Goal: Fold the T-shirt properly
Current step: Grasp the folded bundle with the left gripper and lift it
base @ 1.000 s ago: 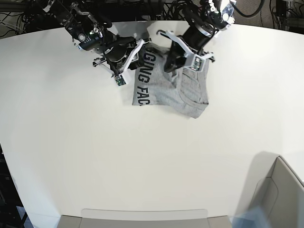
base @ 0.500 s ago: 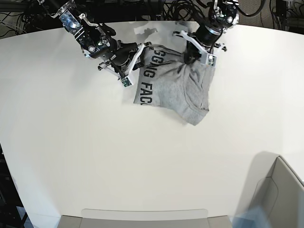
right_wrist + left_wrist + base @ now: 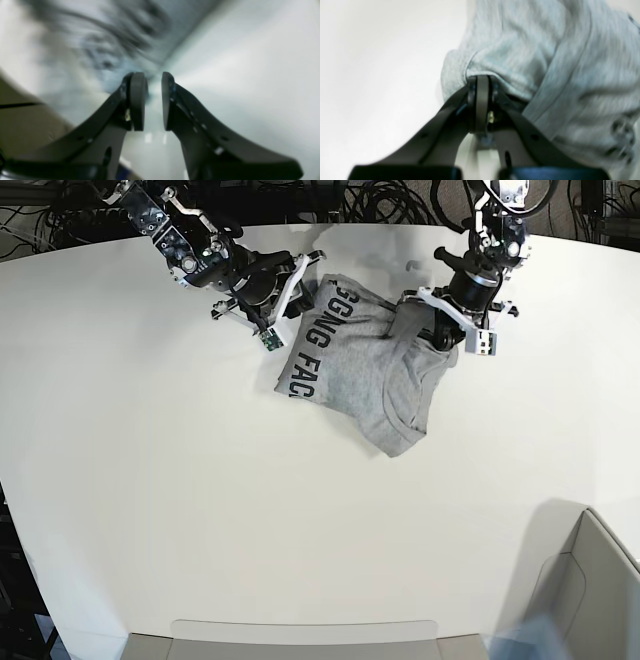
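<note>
Gripping T-shirt at Far Tabletop

The T-shirt [image 3: 345, 365] lies bunched on the tabletop [image 3: 250, 530], long axis slanting from far-left to near-right, hem direction unclear. Left pincer [image 3: 482, 82]: closed on its edge. Right pincer [image 3: 153, 100]: partly open, empty.

1 T-shirt [image 3: 345, 365], 2 hands [image 3: 447, 337] [image 3: 287, 312], 1 table [image 3: 220, 510].

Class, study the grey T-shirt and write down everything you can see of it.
The T-shirt is heather grey, of soft, thin-looking fabric, with black block capitals running along its side towards the right arm. It lies bunched on the pale table, towards the robot's side, partly folded over itself, with creases and a stitched seam showing. The left gripper is shut on a gathered part of it. The right gripper is beside it, jaws apart; whether they touch is unclear.
</note>
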